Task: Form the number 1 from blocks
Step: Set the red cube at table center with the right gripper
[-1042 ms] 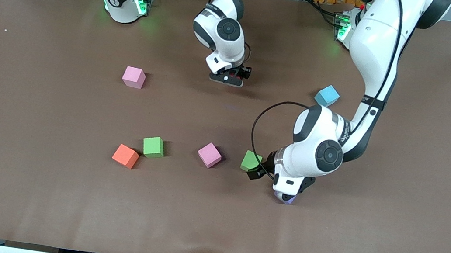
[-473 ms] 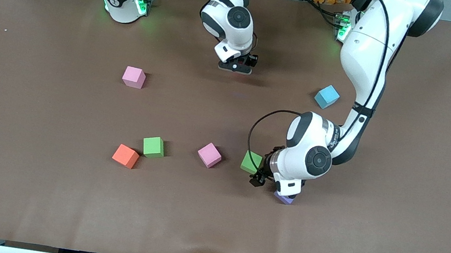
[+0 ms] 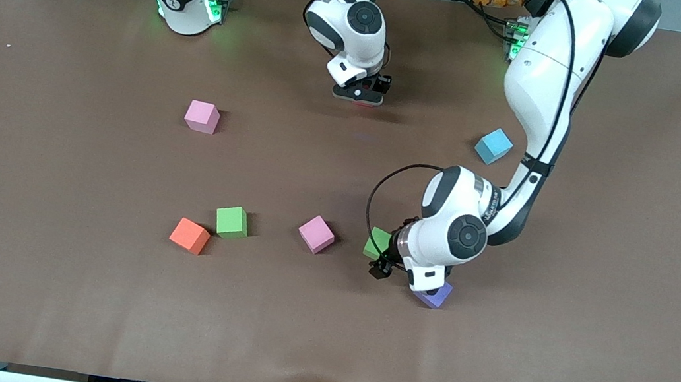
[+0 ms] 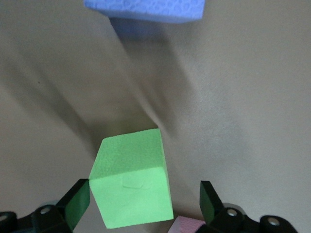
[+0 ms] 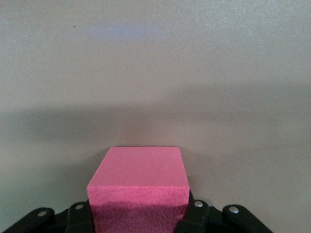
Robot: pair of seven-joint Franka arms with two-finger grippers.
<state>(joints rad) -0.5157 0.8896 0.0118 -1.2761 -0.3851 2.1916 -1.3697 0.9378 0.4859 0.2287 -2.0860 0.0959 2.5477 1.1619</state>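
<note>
A: Left gripper (image 4: 143,194)?

B: Jaws wide, nothing held. It hangs over the green block (image 4: 132,182), which shows between the two fingers (image 4: 77,201). I see no contact. The purple block (image 3: 436,294) lies on the table (image 3: 33,294) just beside it, lower centre of the front frame, a little toward the left arm's end.

A: Right gripper (image 3: 359,95)?

B: Clamped on the red block (image 5: 138,179), low over bare table in the upper middle of the frame. Cannot tell if the block touches down.

A: Step in hand?

B: My reading: red is going to the head of the numeral, and purple is parked lower down the same line. Left is lining up on green. No column is built yet.

A: The rest of the blocks?

B: The orange block (image 3: 189,236) and second green block (image 3: 231,222) sit side by side in the lower middle, toward the right arm's end. Both lie well apart from the others.

A: Next move calls for?

B: A straight drop, fingers on opposite green faces. The block sits slightly skewed to the jaws, so turn the wrist first. Keep off purple.

A: Containers?

B: None in view. Strays only: one pink cube (image 3: 316,234) between the greens, another pink cube (image 3: 202,116) higher up, and a blue cube (image 3: 493,145) near the left arm.
</note>
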